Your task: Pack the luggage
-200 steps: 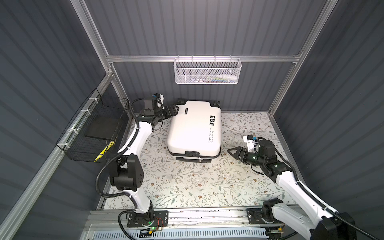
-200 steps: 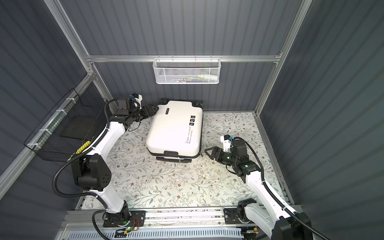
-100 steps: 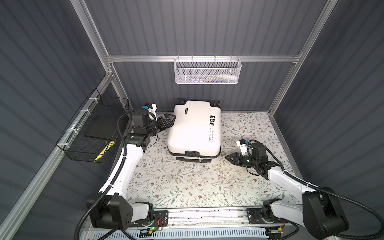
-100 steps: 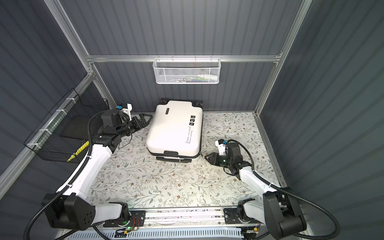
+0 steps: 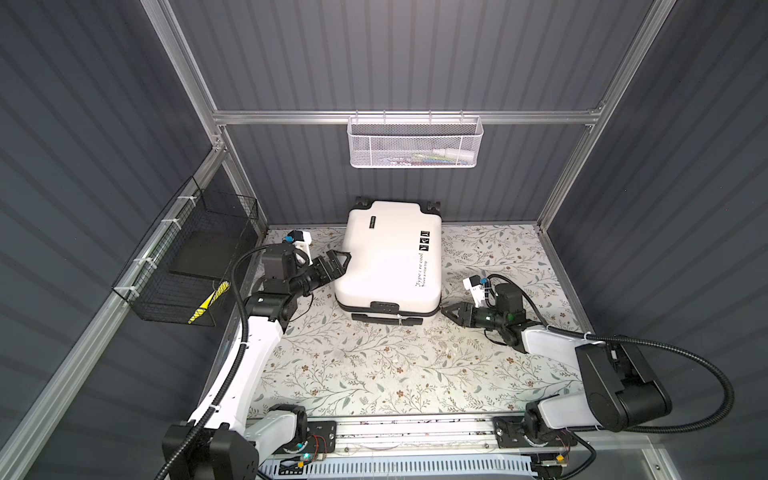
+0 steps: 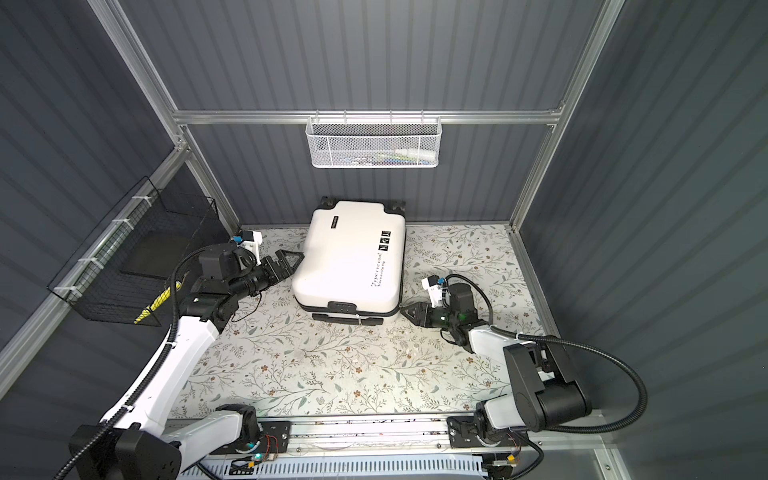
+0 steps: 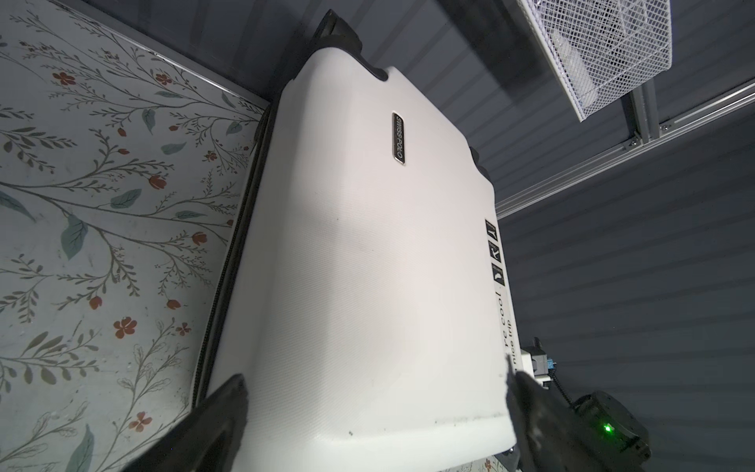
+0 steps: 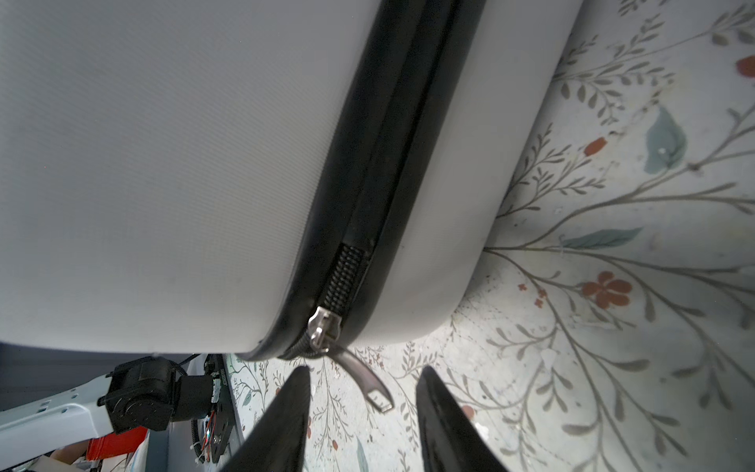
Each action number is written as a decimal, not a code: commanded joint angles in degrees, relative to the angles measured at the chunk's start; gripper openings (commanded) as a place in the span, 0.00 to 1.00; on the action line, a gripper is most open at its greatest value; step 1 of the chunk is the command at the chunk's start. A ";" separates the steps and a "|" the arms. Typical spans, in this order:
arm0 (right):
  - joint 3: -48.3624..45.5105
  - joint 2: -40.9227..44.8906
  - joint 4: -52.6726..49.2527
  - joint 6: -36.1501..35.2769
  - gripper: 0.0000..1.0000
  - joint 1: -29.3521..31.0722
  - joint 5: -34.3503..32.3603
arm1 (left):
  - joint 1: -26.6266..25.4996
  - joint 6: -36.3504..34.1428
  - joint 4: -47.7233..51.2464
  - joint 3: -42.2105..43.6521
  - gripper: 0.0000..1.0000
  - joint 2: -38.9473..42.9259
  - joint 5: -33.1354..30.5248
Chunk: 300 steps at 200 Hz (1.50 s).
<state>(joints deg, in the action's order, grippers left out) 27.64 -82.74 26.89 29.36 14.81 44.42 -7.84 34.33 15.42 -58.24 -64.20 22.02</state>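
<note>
The right hand (image 8: 363, 370), parted around the untouched zipper pull (image 8: 369, 384), reaches level at the near right corner, and the left hand (image 5: 337, 264) gapes at the left edge of the luggage (image 5: 390, 257), flat at the table's (image 5: 374, 365) back, long axis front-to-back, wheels rearward.

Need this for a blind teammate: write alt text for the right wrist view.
Close-up of the white luggage at its rounded corner, where a silver zipper slider sits on the black zipper band. Its pull tab sticks out between the two black fingers of the open right claw, touching neither. Floral tabletop shows beside the case.
</note>
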 commanded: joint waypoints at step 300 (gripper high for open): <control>-0.46 8.56 -9.78 -18.17 0.45 20.34 -48.81 | -0.43 1.97 -1.36 5.99 1.00 4.44 1.90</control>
<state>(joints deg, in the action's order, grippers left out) 26.85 -72.69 14.55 11.90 34.35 -0.93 -7.84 35.66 14.92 -53.01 -60.95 22.79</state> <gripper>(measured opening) 0.457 0.997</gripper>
